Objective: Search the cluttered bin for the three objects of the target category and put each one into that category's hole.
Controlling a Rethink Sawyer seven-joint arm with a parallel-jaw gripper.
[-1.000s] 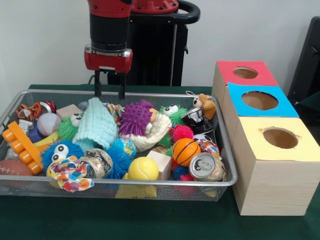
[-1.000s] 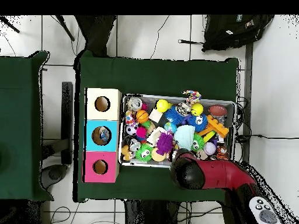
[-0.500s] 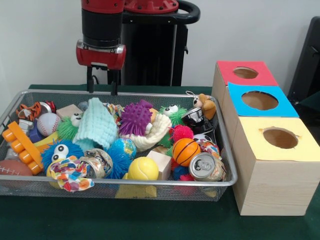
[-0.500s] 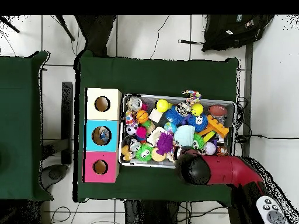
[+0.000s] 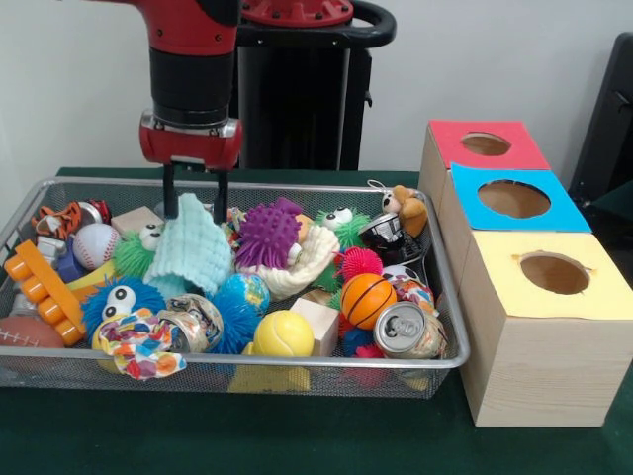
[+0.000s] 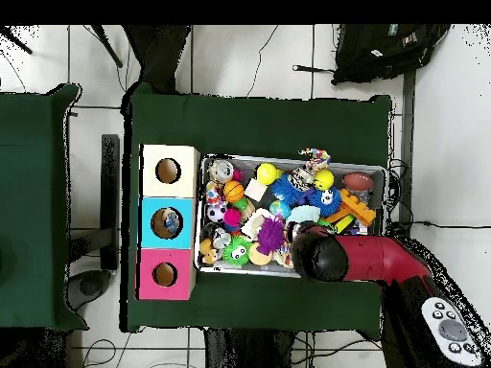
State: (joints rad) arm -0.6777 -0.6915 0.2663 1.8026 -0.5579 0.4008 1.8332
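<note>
The gripper (image 5: 194, 205) is seen with fingers spread and empty, straddling the top of a mint knitted cloth (image 5: 192, 253) in the wire bin (image 5: 447, 297), which is judged the target; nothing is seen lifted out, and the three sorting holes (image 5: 513, 198) are shown well apart

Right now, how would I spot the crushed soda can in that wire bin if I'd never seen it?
Start at the wire bin and go to its front corner nearest the yellow-topped box. The crushed soda can lies there against the mesh, beside the small basketball; it's the only shiny silver thing there, top facing outward.
</note>
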